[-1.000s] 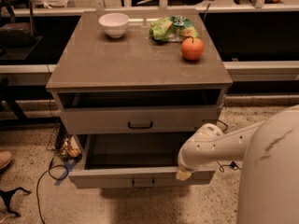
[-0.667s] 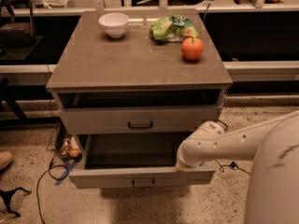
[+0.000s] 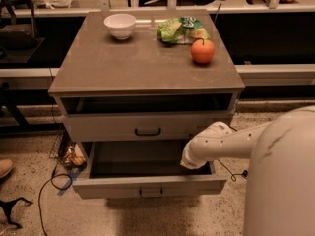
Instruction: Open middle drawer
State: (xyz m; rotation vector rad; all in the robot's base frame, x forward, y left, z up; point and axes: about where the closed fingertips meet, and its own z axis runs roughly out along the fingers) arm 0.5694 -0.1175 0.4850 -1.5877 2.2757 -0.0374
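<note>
The middle drawer (image 3: 147, 185) is pulled well out of the grey-beige cabinet, and its shallow grey box is open to view. Its low front panel has a small dark bar handle (image 3: 151, 193). The top drawer front (image 3: 142, 127) above it is pushed in, with its own dark handle (image 3: 147, 131). The lowest drawer is hidden under the open one. My gripper (image 3: 187, 163) is at the end of the white arm (image 3: 221, 144), over the right side of the open drawer box, just behind the front panel.
On the cabinet top (image 3: 123, 68) stand a white bowl (image 3: 120, 24), a green snack bag (image 3: 181, 29) and an orange fruit (image 3: 203, 50). Cables (image 3: 54, 181) lie on the floor at the left. My white body (image 3: 280, 181) fills the lower right.
The end of my arm has drawn up and back from the drawer's front panel. The drawer has stayed at the same pulled-out position.
</note>
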